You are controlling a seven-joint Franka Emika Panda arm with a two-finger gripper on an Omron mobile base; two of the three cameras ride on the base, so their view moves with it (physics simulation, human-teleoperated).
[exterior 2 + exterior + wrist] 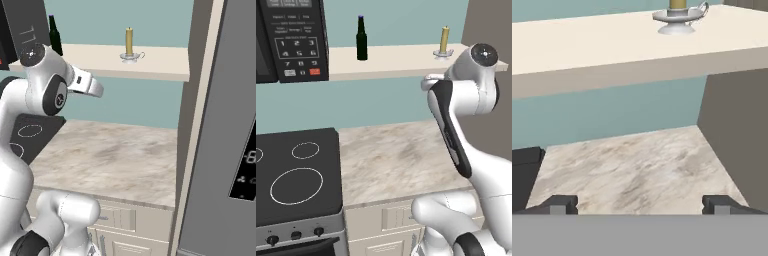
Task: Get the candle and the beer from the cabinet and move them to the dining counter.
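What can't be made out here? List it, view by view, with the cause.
- Candle, hand view: the top edge cuts it off; its dish holder and a stub show.
- Beer, right base view: the arm's white joint hides the bottle's foot.
- Microwave, left base view: cropped by the left and top edges; keypad print too small to read.
- End effector, hand view: open, fingertips show, the body lies behind the camera.

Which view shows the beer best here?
The left base view: the beer stands whole and unblocked on the cabinet. In the right base view its lower part hides behind the arm.
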